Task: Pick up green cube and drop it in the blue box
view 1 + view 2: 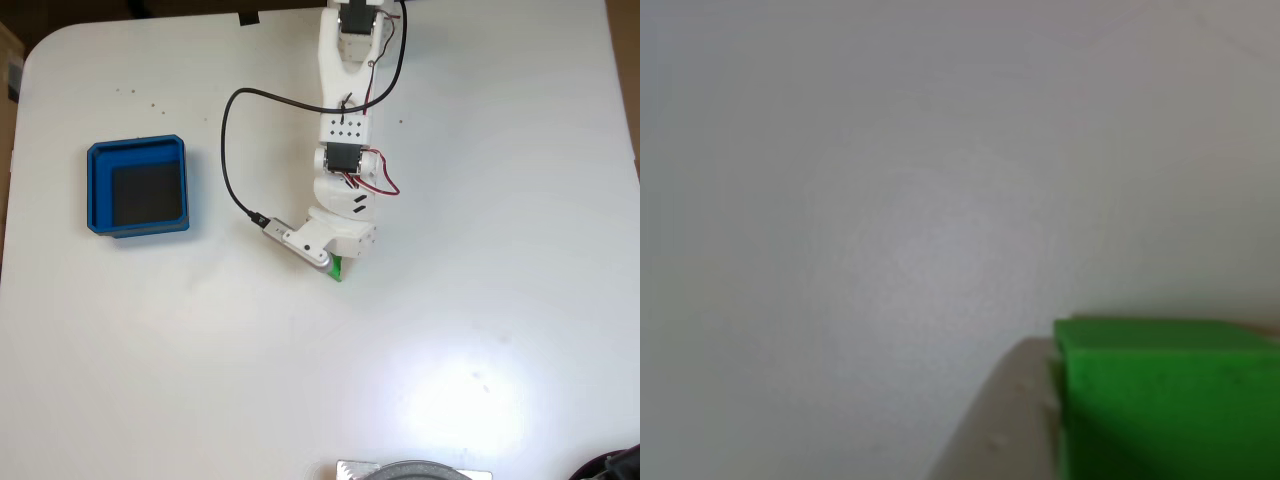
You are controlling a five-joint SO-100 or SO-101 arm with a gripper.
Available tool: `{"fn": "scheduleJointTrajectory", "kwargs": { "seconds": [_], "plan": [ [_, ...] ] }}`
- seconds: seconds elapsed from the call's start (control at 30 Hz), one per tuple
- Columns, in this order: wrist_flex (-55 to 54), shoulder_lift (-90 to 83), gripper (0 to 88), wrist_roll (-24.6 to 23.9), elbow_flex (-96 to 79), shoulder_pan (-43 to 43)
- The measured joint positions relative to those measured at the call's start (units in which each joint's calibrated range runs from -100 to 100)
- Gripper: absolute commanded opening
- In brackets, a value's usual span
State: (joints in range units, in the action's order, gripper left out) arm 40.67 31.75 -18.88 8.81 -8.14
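**Now: tool low over the green cube**

Down at mid-frame in the fixed view, the white arm bends over the tabletop [480, 330], its tool [338, 268] covering most of the green cube [340, 270]; whether it is clenched or released cannot be told. The other view shows the cube [1160, 410] at lower right beside a pale finger [1005, 430]. The blue box [98, 190] sits well apart at left.

White table [500, 300] with a bright glare patch
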Motion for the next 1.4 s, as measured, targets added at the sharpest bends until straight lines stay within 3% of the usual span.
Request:
{"fn": "scheduleJointTrajectory", "kwargs": {
  "seconds": [0.63,1.07,1.4],
  "plan": [
    [0.0,-3.4,1.4,0.0,0.0,-2.5],
    [10.6,-19.9,1.4,0.0,0.0,-3.8],
    [11.9,-27.8,1.5,0.1,0.0,-3.8]
  ]
}}
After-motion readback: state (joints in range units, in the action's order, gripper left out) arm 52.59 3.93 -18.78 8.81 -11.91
